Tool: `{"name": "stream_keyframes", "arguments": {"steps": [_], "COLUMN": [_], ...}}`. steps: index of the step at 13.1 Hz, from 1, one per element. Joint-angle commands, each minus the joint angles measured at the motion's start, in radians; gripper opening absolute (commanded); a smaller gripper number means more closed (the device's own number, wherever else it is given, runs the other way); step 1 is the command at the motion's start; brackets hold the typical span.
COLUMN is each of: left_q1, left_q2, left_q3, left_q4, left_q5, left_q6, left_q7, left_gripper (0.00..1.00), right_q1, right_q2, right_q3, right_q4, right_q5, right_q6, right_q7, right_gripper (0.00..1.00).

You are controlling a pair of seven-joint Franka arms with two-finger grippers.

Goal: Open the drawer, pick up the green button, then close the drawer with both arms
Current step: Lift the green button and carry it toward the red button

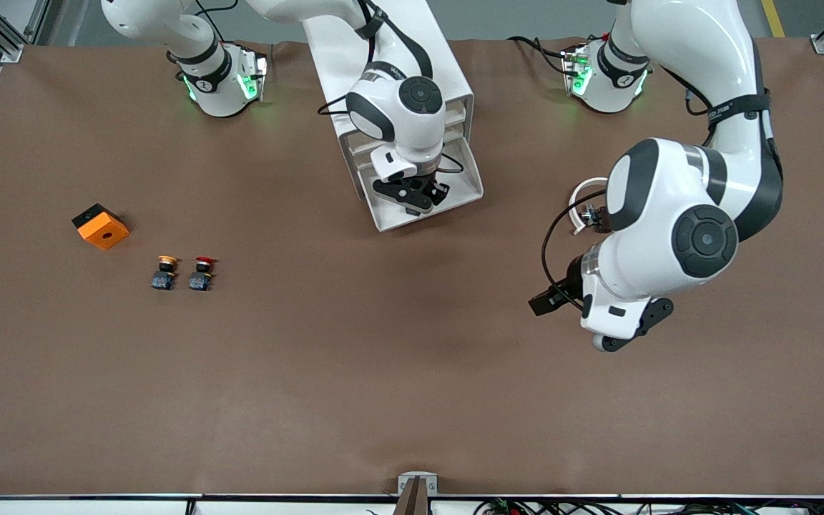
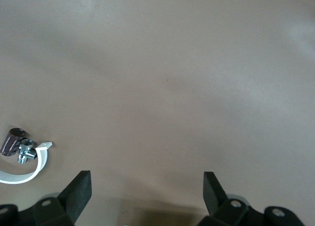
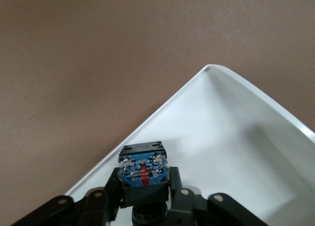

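Orange block (image 1: 101,226) beside two buttons (image 1: 182,274)

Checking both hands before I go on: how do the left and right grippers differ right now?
The right gripper is in the pulled-out drawer, shut on the button; the left gripper is open and holds nothing. The right is over the drawer's white tray; the left hangs over bare table toward the left arm's end, moving. Both are black, two-fingered and point downward.

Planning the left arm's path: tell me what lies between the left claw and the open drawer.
Bare brown table, seen in the front view. The left claw hangs open over it; a small white clip lies beside that stretch, not across the way to the drawer.
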Motion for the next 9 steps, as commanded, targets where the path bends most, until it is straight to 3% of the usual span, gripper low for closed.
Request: {"name": "stream_keyframes", "arguments": {"steps": [1, 5, 9], "left_q1": [-0.029, -0.049, -0.065], "left_q2": [-0.023, -0.025, -0.012], "left_q3": [0.009, 0.009, 0.007], "left_q4": [-0.027, -0.029, -0.029], "left_q5": [0.020, 0.022, 0.020], "left_q6": [0.019, 0.019, 0.049], "left_q7": [0.012, 0.012, 0.012], "left_gripper": [1.00, 1.00, 1.00], "right_q1": [0.014, -0.035, -0.182], "right_q2": [0.021, 0.004, -0.073], "right_q3": [-0.010, -0.013, -0.008], "right_q4": [0.028, 0.089, 0.178], "right_q5": [-0.018, -0.003, 0.014], "right_q6": [0.006, -0.029, -0.222], "right_q7": [0.014, 0.012, -0.148], "right_gripper": [0.00, 0.00, 0.00]}}
